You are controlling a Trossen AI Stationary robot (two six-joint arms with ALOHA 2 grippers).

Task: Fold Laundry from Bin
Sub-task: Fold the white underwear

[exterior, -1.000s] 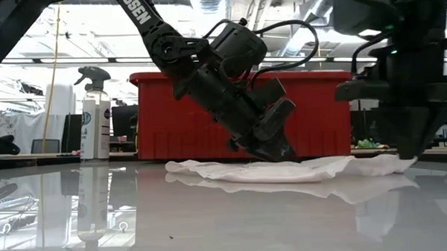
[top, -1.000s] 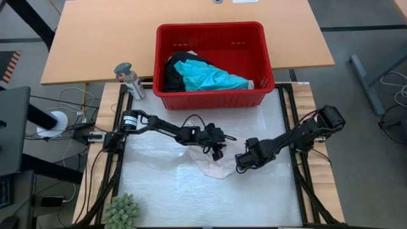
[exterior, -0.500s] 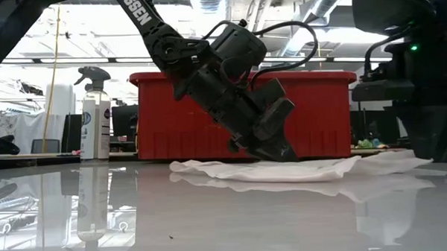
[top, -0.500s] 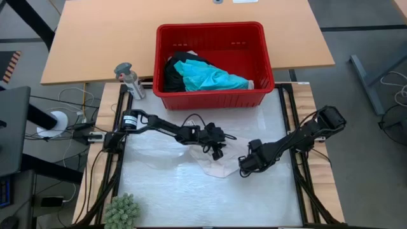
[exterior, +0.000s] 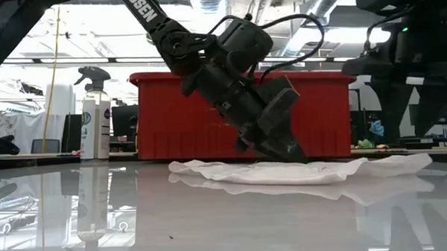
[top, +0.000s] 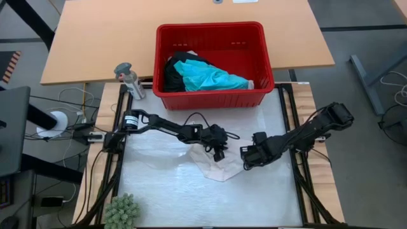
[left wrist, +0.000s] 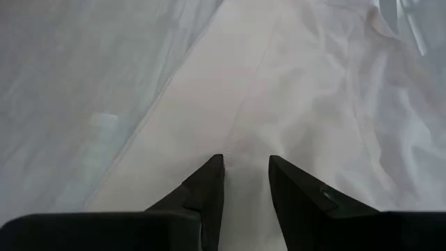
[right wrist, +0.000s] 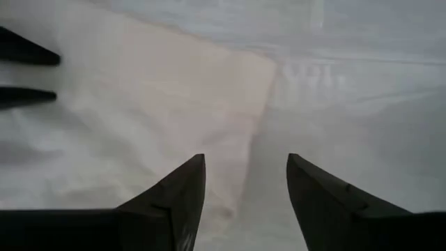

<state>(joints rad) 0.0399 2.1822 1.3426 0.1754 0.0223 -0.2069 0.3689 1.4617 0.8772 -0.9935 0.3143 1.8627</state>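
The laundry's small pale pink-white piece [top: 219, 165] lies spread flat on the glossy white surface [top: 159, 191] in front of the red bin [top: 264, 63], while the turquoise shirt [top: 213, 77] and black clothing [top: 172, 73] are heaped inside the bin. The left gripper [top: 218, 152] is down at the cloth's far edge; in its wrist view the fingers [left wrist: 209, 188] stand a little apart, tips touching the fabric beside a seam, with nothing visibly pinched between them. The right gripper [top: 248, 159] sits just off the cloth's right edge, its fingers [right wrist: 178, 195] spread wide and empty above the edge of the piece. The cloth looks thin, light and limp, lying in low wrinkles, so it will likely drape and slide on the slick surface rather than hold a crease; a pinch at a corner or along the seamed hem seems the safest hold, with the other arm pressing or lifting the opposite corner to keep the fold square. A spray bottle [top: 129, 80] stands left of the bin.
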